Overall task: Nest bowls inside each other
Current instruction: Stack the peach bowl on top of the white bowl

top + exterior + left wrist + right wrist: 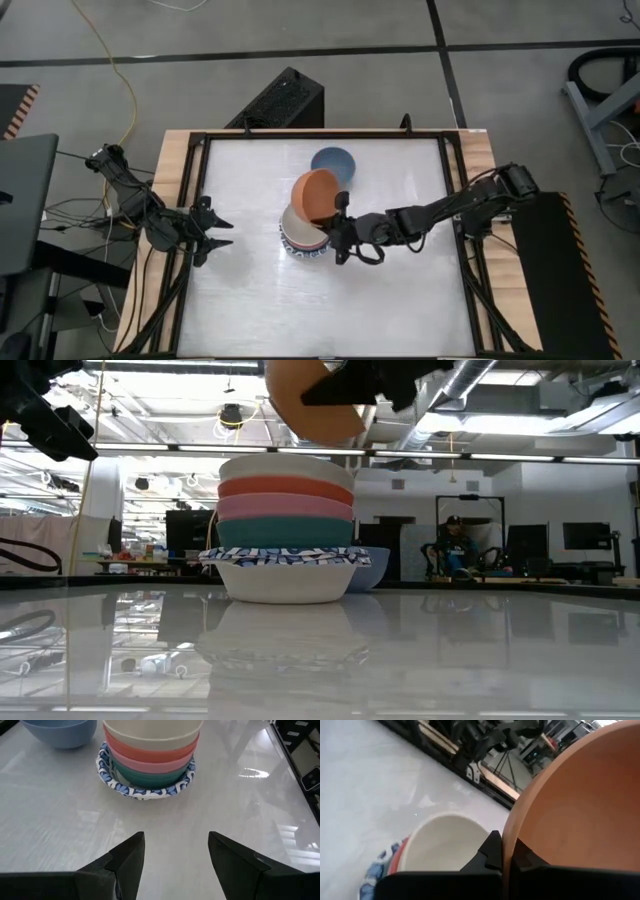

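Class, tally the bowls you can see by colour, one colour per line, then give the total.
Orange bowl: 1
Blue bowl: 1
Cream bowl: 1
Red bowl: 1
Pink bowl: 1
Green bowl: 1
Blue-patterned white bowl: at least 1
Total: 7 visible

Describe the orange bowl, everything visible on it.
The orange bowl is plain, smooth and matte, plastic by the look of it, with no pattern. It is off the table, held tilted on its side above the stack of bowls, not yet nested. The right gripper is shut on its rim, one finger inside the wall and one outside. Nothing else touches it; the cream bowl topping the stack sits just below.
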`<state>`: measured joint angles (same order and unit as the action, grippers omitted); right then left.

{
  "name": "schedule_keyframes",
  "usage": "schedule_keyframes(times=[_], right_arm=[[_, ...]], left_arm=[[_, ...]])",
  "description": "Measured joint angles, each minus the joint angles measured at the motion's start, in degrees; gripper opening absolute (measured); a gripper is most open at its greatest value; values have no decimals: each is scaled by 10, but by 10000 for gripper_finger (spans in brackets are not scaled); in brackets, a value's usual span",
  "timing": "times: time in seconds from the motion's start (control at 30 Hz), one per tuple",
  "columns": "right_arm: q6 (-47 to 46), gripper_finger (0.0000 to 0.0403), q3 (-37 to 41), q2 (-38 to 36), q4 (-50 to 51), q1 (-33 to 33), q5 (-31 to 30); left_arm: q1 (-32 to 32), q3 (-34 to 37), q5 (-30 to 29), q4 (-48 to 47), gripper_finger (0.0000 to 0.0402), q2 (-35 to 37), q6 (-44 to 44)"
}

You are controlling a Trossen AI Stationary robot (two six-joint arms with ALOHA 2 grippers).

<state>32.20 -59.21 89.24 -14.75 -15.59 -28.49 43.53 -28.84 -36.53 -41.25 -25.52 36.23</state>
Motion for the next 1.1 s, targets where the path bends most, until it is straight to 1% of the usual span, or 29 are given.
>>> schedule_keyframes(times=[0.1,0.2,0.3,0.5,0.8,1.1], right_arm=[[-29,10,-15,1,18,-1,6],[-78,10,-26,0,28,-1,31],[-99,10,-36,0,52,-1,56],[-111,10,-40,0,83,0,62],[-99,10,-40,0,85,6,65],[-124,10,-40,0,83,32,117]], left_arm=[[0,0,0,-1,208,0,0],[0,0,0,-2,208,0,0],[0,0,0,-2,208,0,0],[0,0,0,-2,208,0,0],[0,0,0,-2,208,0,0],[0,0,0,-3,208,0,0]])
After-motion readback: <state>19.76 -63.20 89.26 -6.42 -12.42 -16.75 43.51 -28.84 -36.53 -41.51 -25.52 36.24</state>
